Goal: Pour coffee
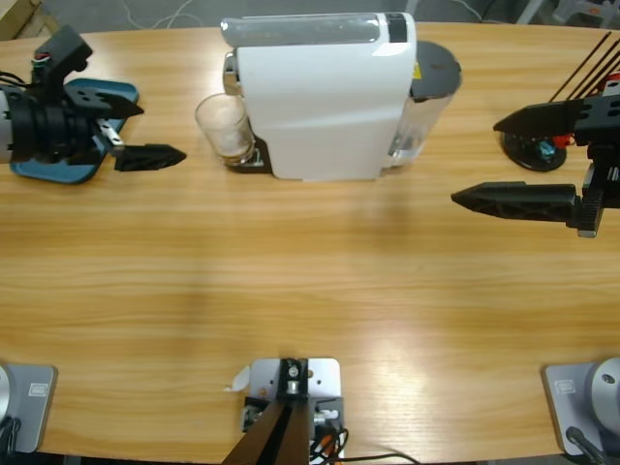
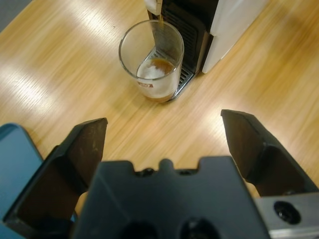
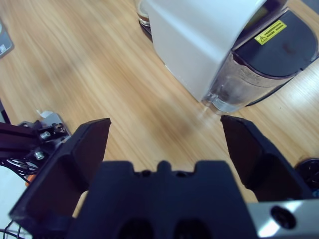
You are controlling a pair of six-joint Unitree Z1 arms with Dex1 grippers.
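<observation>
Coffee (image 2: 158, 65) sits in the tumbler (image 2: 152, 59), well ahead of the spread, empty left claw (image 2: 164, 144).

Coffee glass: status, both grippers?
Left gripper open, facing the clear glass tumbler, apart. Right gripper open, empty. Thin brown coffee in tumbler under white coffee machine. Path clear.

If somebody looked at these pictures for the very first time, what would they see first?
Probably the big white coffee machine at the back of the wooden table. Next comes the clear glass tumbler on its drip tray, with a thin stream of brown coffee running into it. The left gripper and right gripper wait open on either side, holding nothing.
</observation>
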